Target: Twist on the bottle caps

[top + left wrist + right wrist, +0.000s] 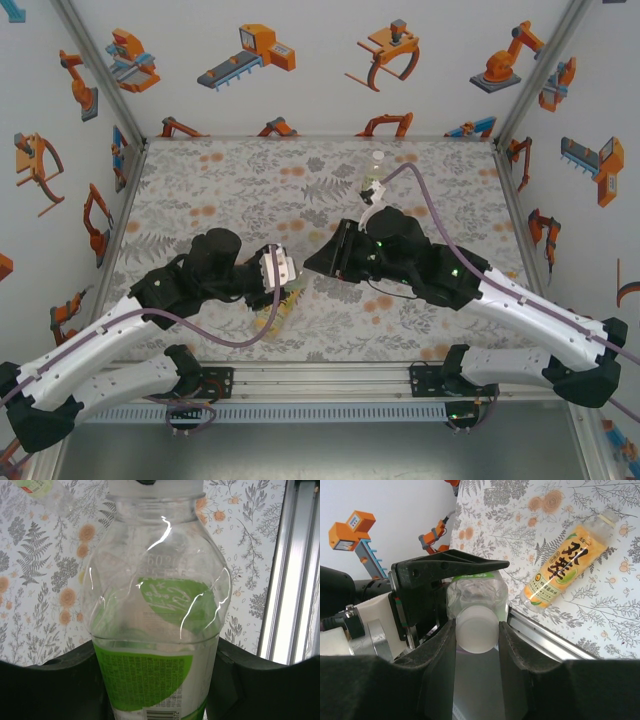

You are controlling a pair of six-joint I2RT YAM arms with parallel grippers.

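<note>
The right gripper (476,630) is pinched on a white cap (476,637) that sits on the neck of the clear bottle (477,592). Its two dark fingers press on either side of the cap. Whether the cap is threaded home cannot be told, though the neck shows bare below it. The left gripper (157,650) is clamped around the body of this bottle, at the green label. In the left wrist view the cap is cut off by the upper edge and the bottle's base by the lower one.

From above, both grippers meet over the near middle of the table and hide the held bottle. An amber bottle (570,562) lies on its side just beside the aluminium rail (320,375). A small greenish bottle (372,188) lies farther back and is hard to make out.

The table (200,180) carries a grey leaf-and-flower print. The white walls (300,60) show orange robot drawings.
</note>
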